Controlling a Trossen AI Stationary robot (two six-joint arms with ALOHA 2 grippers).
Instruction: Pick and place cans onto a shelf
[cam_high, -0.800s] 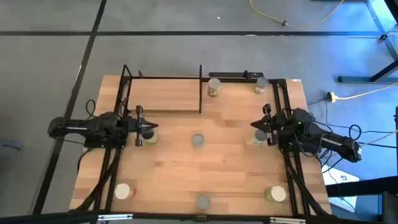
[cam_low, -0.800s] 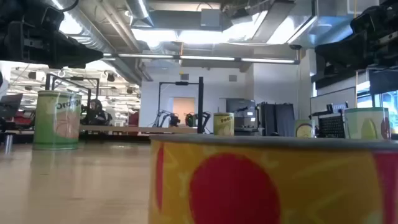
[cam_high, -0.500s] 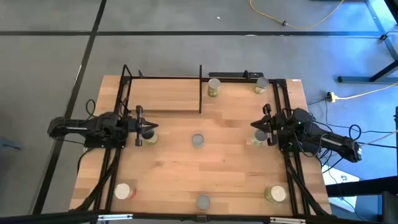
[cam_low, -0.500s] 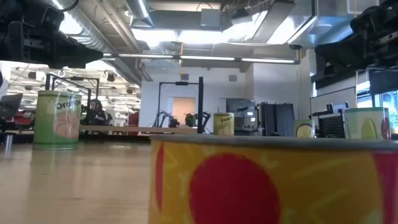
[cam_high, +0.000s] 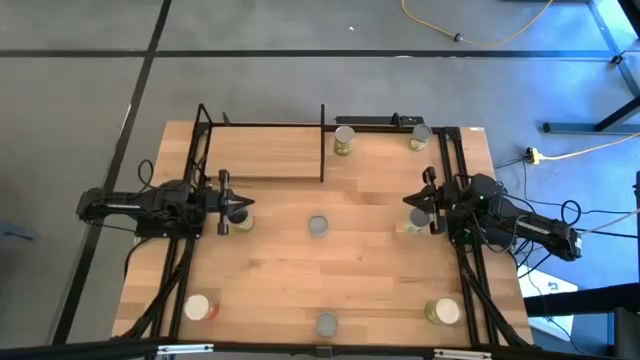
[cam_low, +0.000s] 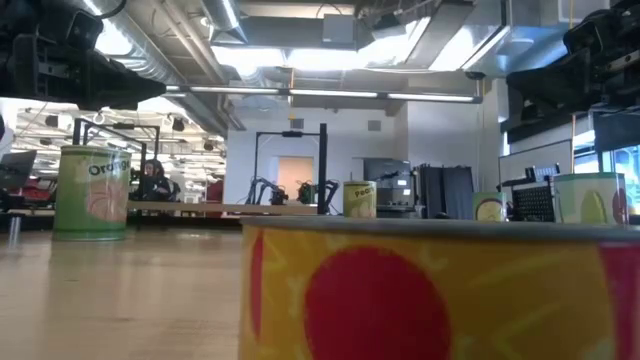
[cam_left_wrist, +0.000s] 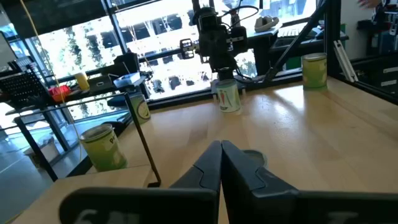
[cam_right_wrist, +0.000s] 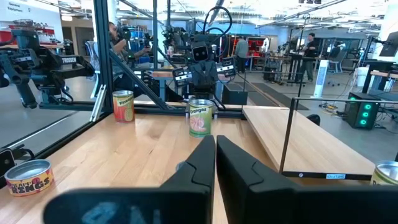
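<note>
Several cans stand upright on the wooden table. One can (cam_high: 240, 221) sits just below my left gripper (cam_high: 244, 205). It also shows in the low view, can (cam_low: 92, 192). Another can (cam_high: 415, 222) sits below my right gripper (cam_high: 408, 203). A low grey can (cam_high: 317, 226) stands midway between the arms. Two cans (cam_high: 344, 140) (cam_high: 420, 135) stand at the far edge. The shelf (cam_high: 265, 155), black posts around a light board, fills the far left. Both grippers hover shut, left gripper (cam_left_wrist: 221, 147) and right gripper (cam_right_wrist: 215, 140), holding nothing.
Three more cans stand along the near edge: one at the left (cam_high: 197, 307), one in the middle (cam_high: 327, 324), which fills the foreground of the low view (cam_low: 430, 290), and one at the right (cam_high: 443, 311). A tall black post (cam_high: 323, 140) marks the shelf's right end.
</note>
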